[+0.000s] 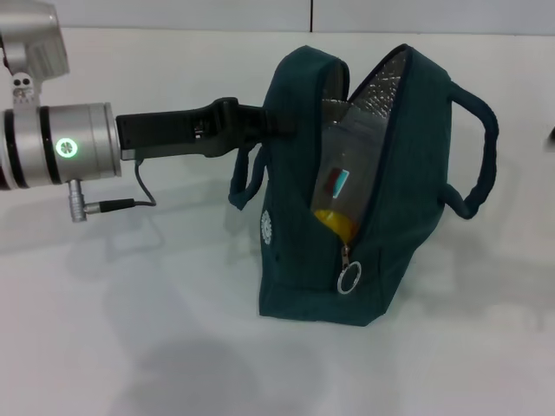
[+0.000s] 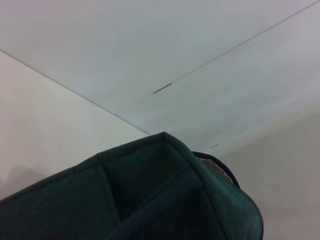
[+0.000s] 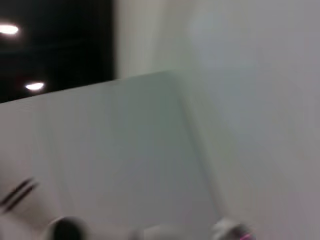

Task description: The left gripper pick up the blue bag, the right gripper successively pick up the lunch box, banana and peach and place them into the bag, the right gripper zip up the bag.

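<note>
The blue bag stands upright on the white table, its top gaping open and showing a silver lining. My left gripper comes in from the left and is shut on the bag's upper left panel. Inside, the clear lunch box with a red and teal label stands above the yellow banana. The peach is out of view. The zipper is open, and its ring pull hangs low on the front edge. In the left wrist view, the bag's fabric fills the near part. My right gripper is not in view.
One carry handle loops off the bag's right side, and another hangs on the left below my gripper. A cable dangles from the left arm. A dark sliver shows at the right edge.
</note>
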Robot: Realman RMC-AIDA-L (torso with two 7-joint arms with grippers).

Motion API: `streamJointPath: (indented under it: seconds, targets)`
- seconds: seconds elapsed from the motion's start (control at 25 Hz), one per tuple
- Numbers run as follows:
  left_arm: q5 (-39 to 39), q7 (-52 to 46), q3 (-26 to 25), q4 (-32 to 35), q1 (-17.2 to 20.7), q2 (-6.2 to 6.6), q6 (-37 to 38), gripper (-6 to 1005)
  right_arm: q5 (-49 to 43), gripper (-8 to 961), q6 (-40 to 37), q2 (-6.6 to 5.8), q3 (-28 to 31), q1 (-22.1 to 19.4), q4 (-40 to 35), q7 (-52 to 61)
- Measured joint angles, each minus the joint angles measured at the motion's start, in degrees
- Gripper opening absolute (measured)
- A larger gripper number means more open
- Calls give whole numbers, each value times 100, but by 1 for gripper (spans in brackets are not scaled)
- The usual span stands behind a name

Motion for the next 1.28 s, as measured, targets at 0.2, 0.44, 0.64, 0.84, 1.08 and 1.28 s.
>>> streamJointPath:
  seconds: [0.2,0.44,0.64,0.84,1.08,1.28]
  targets:
    - [3,-5,11,0,-6,-8,-3,33,-888,828,451,161,-1137,181,276,-113]
    - [6,-4,6,0,-5,-9,-4,33,-1159,825,1799,219,-2310,598,915,-148]
    - [6,-2,-3,-4,9,-13,-3,33,-1162,823,2448,234,-2734,970,1358,-150]
    - [6,-1,0,-8,23,-18,-3,33,-1114,820,2737,279,-2870,1192,1477,-150]
    - [3,6,22,-8,30,-33,-4,33,-676,818,3205,298,-3277,1322,1480,-195]
    - [3,31,21,-8,45,-35,-3,33,-268,815,3327,297,-3743,1364,1480,-288]
